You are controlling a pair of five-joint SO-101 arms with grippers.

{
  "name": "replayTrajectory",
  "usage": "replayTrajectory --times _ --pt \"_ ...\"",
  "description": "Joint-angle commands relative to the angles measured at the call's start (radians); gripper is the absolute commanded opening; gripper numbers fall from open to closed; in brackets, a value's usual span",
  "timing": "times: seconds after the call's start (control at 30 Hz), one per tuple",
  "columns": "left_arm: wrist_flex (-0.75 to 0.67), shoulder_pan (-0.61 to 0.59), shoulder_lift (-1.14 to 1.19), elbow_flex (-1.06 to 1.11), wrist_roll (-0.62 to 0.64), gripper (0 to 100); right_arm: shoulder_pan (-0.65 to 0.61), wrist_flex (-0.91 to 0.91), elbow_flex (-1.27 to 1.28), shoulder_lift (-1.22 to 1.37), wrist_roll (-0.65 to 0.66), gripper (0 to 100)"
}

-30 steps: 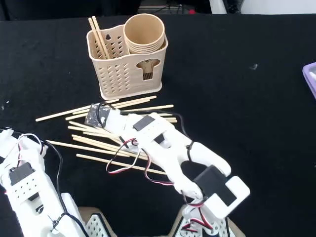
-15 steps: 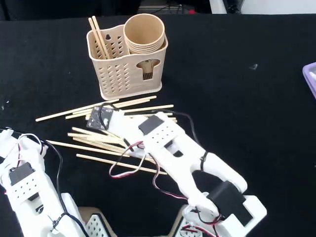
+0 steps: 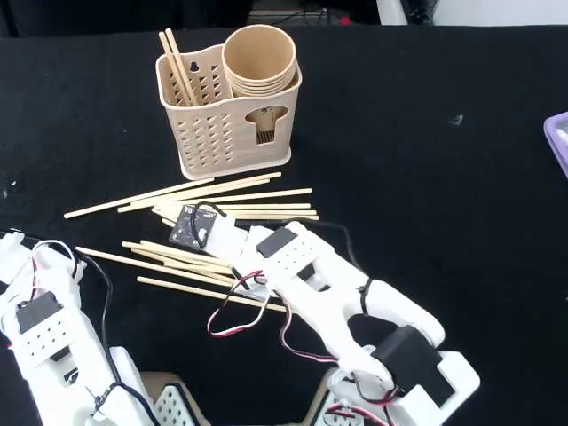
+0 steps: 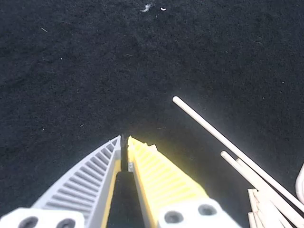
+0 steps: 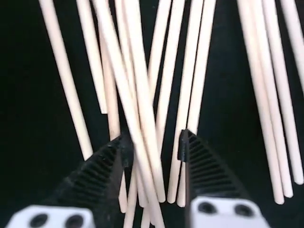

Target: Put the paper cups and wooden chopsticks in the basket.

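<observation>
Drawn back toward its own base, the right gripper point(image 5: 154, 137) now hangs low with fingers apart, astride several loose pale wooden chopsticks point(image 3: 266, 193) on the black counter point(image 3: 426, 177), apparently lining up a pinch. The left gripper point(image 4: 126, 141) waits aside, fingers together. Farther off, the beige perforated basket point(image 3: 222, 142) already holds the stacked tan paper cups point(image 3: 259, 55).

You see the right gripper point(image 5: 155, 141) with its two black fingers point(image 5: 107, 171) spread apart just above the black bench point(image 5: 28, 118). Several wooden chopsticks point(image 5: 135, 90) pass between the fingertips, overlapping one another. Further chopsticks lie outside each finger on the bench.
</observation>
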Motion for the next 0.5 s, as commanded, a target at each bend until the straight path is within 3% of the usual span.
replayTrajectory --times 0.0,0.47 --pt "-0.003 -0.001 -0.018 -0.059 0.008 3 -0.052 -0.018 -0.054 -0.042 -0.015 16.2" --pt "-0.003 -0.002 -0.018 -0.059 0.008 3 -0.115 -0.018 -0.071 -0.039 -0.009 16.2"
